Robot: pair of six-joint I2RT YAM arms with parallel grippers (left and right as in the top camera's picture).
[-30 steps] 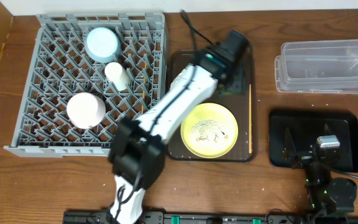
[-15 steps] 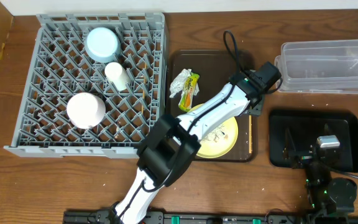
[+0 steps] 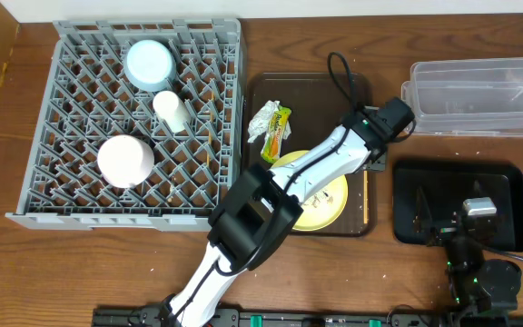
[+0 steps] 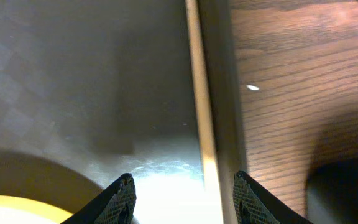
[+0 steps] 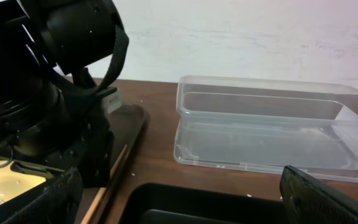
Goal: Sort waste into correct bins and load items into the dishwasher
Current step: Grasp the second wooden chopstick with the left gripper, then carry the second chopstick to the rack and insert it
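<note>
My left gripper (image 3: 377,159) (image 4: 182,178) is open and low over the right edge of the dark brown serving tray (image 3: 302,91), with its fingers either side of a wooden chopstick (image 4: 197,93) (image 3: 366,186). The yellow plate (image 3: 323,202) with rice scraps lies on that tray, partly under my left arm. The crumpled wrapper with a yellow-green packet (image 3: 271,123) lies on the tray's left part. The grey dish rack (image 3: 80,195) holds the light blue bowl (image 3: 148,64), white cup (image 3: 171,109) and white bowl (image 3: 123,161). My right gripper (image 3: 461,216) (image 5: 191,199) is open and empty over the black tray (image 3: 508,182).
The clear tub (image 3: 475,95) (image 5: 266,130) stands at the back right, behind the black tray (image 5: 197,202). My left arm's wrist (image 5: 48,81) fills the left of the right wrist view. Small white crumbs lie on the wooden table (image 3: 379,272).
My left arm has swung right from the back of the brown tray to its right edge and come down over the chopstick. The wrapper is now uncovered. The right arm has not moved.
</note>
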